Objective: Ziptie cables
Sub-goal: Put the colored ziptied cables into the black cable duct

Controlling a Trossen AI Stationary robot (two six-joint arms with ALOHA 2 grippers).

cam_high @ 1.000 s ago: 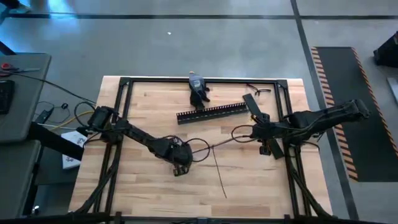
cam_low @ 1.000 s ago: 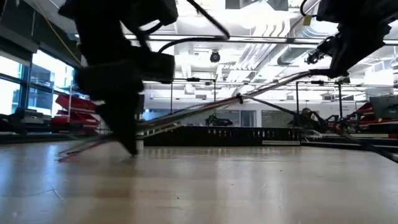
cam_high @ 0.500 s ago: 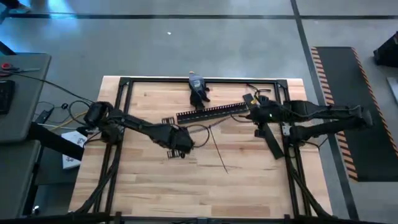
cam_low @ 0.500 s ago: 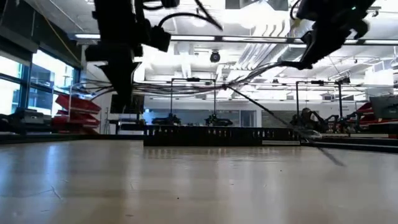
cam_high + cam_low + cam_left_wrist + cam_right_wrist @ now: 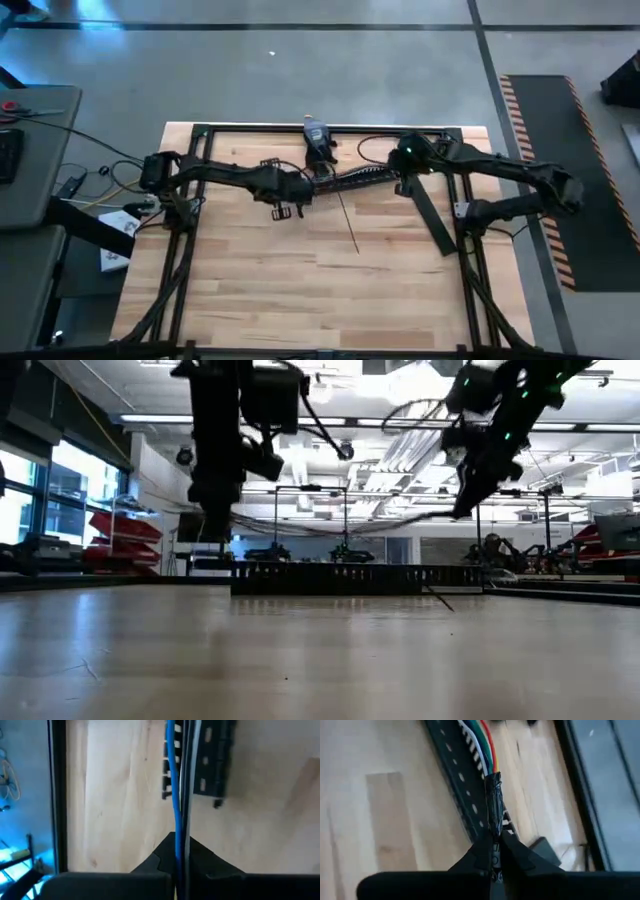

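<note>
High view: cables (image 5: 345, 181) run left-right between both end effectors, above duct (image 5: 350, 180).

cables (image 5: 479, 737): white, green, red, blue | duct (image 5: 345, 181): black | table (image 5: 250, 290): pale wood

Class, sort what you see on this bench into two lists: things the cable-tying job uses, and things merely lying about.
In use:
cables, stretched between both grippers
left gripper, shut on cables
right gripper, shut on their taped end
zip tie, looped on the cables

Lying about:
black comb-edged duct, under the cables
flat black lid strip
</note>
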